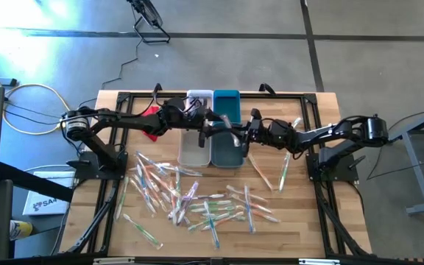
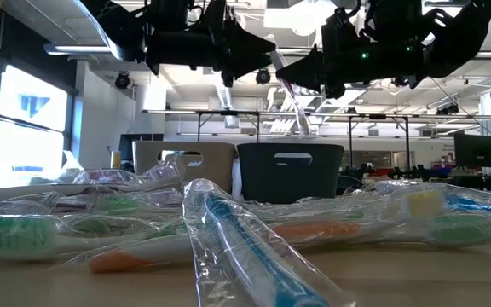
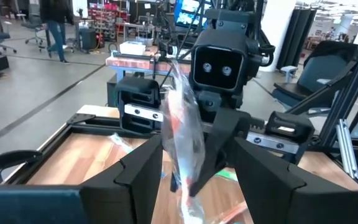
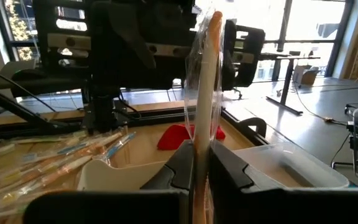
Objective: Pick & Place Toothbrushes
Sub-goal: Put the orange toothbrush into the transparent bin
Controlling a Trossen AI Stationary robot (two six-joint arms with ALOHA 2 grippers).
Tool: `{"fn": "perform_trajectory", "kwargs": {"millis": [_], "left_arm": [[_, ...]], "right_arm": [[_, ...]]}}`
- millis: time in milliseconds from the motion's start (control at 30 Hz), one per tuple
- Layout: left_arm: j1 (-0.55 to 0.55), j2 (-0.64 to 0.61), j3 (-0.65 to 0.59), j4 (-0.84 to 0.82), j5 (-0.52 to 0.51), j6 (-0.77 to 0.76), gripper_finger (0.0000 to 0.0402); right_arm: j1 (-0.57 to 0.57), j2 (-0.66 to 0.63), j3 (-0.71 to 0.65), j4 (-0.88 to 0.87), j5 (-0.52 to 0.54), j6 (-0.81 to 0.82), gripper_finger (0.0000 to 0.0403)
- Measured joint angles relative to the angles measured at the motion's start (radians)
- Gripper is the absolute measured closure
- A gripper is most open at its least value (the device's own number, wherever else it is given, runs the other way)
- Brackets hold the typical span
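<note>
A wrapped toothbrush (image 4: pixel 205 93) with an orange-pink handle stands nearly upright between the closed fingers (image 4: pixel 180 167) of the right gripper (image 1: pixel 250 133), its clear wrapper rising well above the fingertips; in the low view the same toothbrush (image 2: pixel 290 101) hangs slanted in the air between the two arms. The left gripper (image 1: pixel 213 126) faces it from the other side with its fingers (image 3: pixel 143 165) partly open on either side of the wrapper, which sits in the gap between them; whether they touch it cannot be told. Both sets of fingers meet above the two bins, with the white bin (image 1: pixel 195 147) below the left fingers and the teal bin (image 1: pixel 226 136) below the spot where the fingers meet. A red cloth (image 4: pixel 185 135) lies on the counter (image 1: pixel 300 213) beyond the bins, on the far side from the right fingers. Nearer the counter's front edge, well apart from both grippers, the loose toothbrushes (image 1: pixel 190 200) lie scattered in a wide heap, with two more beside the teal bin under the right arm.
</note>
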Motion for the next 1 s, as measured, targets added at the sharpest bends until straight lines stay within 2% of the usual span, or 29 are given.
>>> {"fn": "perform_trajectory", "kwargs": {"millis": [367,733,1000], "left_arm": [[0.0,0.0,0.0,-0.004,0.005,-0.027,0.021],[0.0,0.0,0.0,-0.008,0.005,-0.026,0.0213],[0.0,0.0,0.0,-0.009,0.005,-0.026,0.0281]], "right_arm": [[0.009,0.074,0.031,0.062,0.001,-0.008,0.0383],[0.008,0.076,0.045,0.072,0.01,-0.01,0.0383],[0.008,0.076,0.045,0.072,0.013,-0.009,0.0383]]}}
